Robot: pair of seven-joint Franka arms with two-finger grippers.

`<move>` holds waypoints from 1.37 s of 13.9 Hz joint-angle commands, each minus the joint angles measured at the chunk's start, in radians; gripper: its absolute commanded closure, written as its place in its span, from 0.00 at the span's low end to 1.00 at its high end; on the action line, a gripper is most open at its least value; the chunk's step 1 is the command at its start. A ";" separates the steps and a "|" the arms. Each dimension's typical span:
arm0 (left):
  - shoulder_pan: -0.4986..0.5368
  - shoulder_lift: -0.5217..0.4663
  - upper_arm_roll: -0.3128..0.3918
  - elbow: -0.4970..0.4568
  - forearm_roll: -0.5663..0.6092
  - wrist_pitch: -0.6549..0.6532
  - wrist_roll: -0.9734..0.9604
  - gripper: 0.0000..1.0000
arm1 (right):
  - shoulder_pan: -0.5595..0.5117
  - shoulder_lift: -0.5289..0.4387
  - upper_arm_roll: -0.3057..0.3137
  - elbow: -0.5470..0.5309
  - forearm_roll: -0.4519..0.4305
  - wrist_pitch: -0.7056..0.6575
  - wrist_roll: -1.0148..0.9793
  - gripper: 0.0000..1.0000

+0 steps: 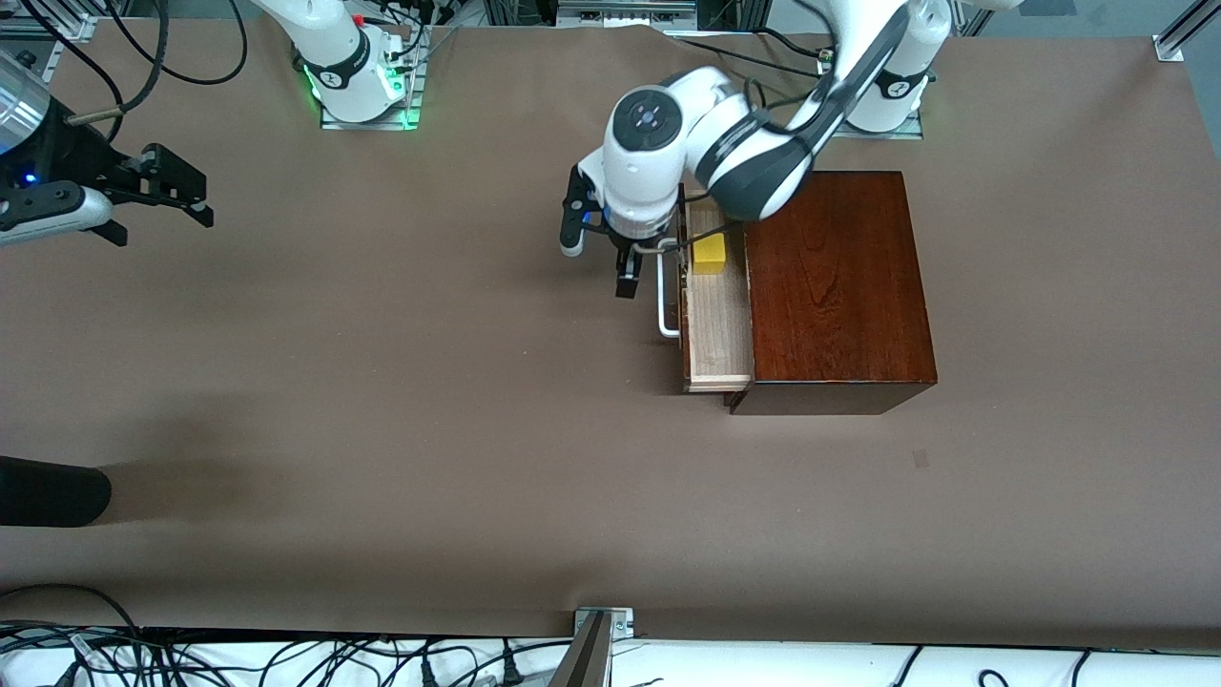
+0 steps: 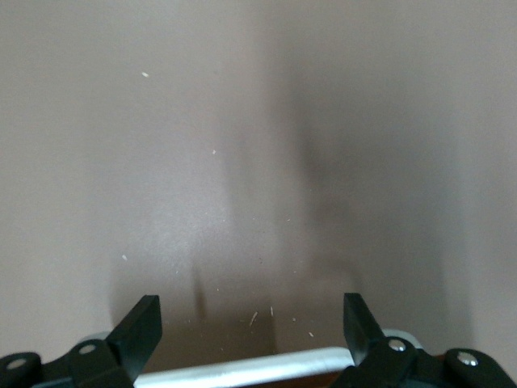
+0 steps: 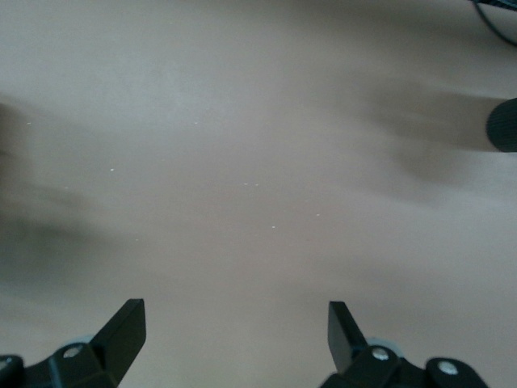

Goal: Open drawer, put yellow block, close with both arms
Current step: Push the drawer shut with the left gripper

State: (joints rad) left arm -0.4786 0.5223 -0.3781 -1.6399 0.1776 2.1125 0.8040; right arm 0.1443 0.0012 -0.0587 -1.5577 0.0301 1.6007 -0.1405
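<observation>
No legible text, label, brand or number appeared in any view; small round marks on arm bases stayed unreadable.

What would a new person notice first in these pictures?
The dark wooden box stands toward the left arm's end of the table, its drawer pulled open with the yellow block inside. The left hand sits open by the white handle; the right hand waits open at the right arm's end.

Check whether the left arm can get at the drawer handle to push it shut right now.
Probably yes: the left gripper, jaws open, sits right at the white handle of the open drawer, nothing between. The yellow block lies inside.
</observation>
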 commanded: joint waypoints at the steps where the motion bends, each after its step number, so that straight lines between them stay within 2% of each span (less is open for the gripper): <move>1: -0.009 0.051 0.007 0.026 0.046 -0.011 0.041 0.00 | -0.003 0.000 -0.007 0.018 -0.016 -0.004 -0.007 0.00; 3: 0.000 0.053 0.019 0.028 0.046 -0.104 0.032 0.00 | -0.006 0.003 -0.012 0.018 -0.016 -0.013 -0.005 0.00; 6: 0.003 0.050 0.057 0.028 0.046 -0.204 0.029 0.00 | -0.008 0.016 -0.070 0.014 -0.018 -0.013 -0.014 0.00; 8: 0.003 0.041 0.086 0.038 0.048 -0.278 0.027 0.00 | -0.006 0.016 -0.070 0.014 -0.018 -0.004 -0.011 0.00; 10: 0.014 0.032 0.122 0.034 0.049 -0.299 0.027 0.00 | -0.006 0.017 -0.070 0.014 -0.016 -0.002 -0.011 0.00; 16: 0.020 -0.005 0.120 0.037 0.089 -0.361 -0.061 0.00 | -0.003 0.016 -0.067 0.014 -0.016 0.002 -0.014 0.00; 19: 0.012 -0.013 0.094 0.051 0.009 -0.326 -0.197 0.00 | 0.005 0.010 -0.062 0.016 -0.016 -0.008 -0.013 0.00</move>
State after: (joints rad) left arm -0.4652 0.5422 -0.2647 -1.5958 0.2254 1.7917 0.7015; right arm 0.1446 0.0167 -0.1267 -1.5542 0.0195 1.6043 -0.1466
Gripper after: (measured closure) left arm 0.000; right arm 0.000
